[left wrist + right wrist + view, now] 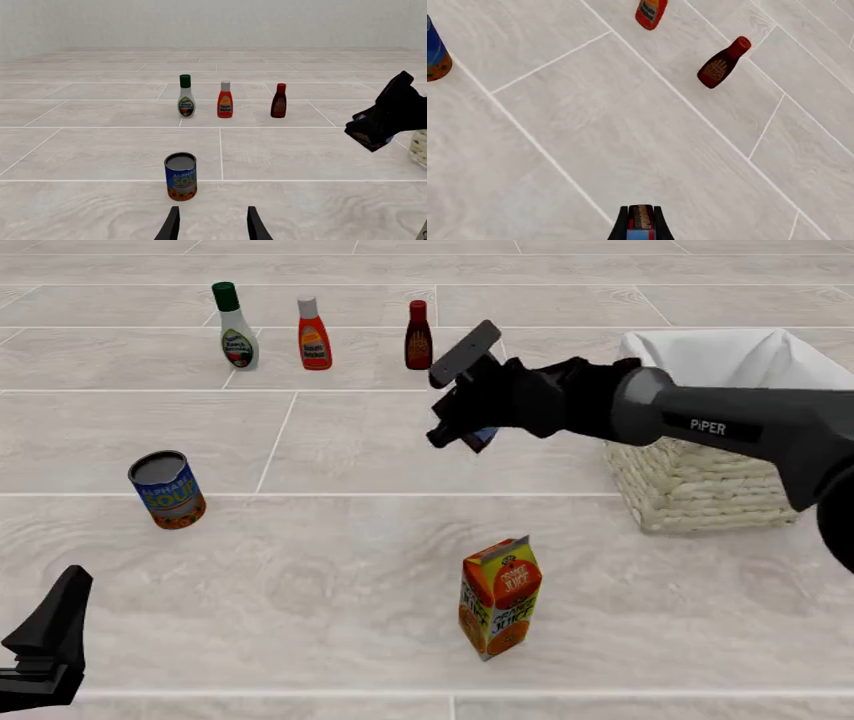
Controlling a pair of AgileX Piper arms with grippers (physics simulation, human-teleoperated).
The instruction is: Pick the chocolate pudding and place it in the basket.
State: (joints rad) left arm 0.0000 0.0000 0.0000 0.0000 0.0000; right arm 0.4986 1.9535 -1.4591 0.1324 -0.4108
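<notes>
Right gripper [640, 222] jaws clamped on the pudding [641, 220], held in the air left of the basket [694, 490], so pick is done and carry plus drop remain; left gripper [212, 225] jaws apart, empty, idle near the can [181, 176].

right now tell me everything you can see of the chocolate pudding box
Only slivers of the chocolate pudding show. The right wrist view shows a narrow face between the right gripper's fingers: dark brown above, then a red strip, then blue at the picture's lower edge. It looks like printed card. In the front view it is a small blue and dark patch beneath the gripper, lifted clear of the table, left of the basket. Only the fingers touch it; its tilt cannot be judged.
</notes>
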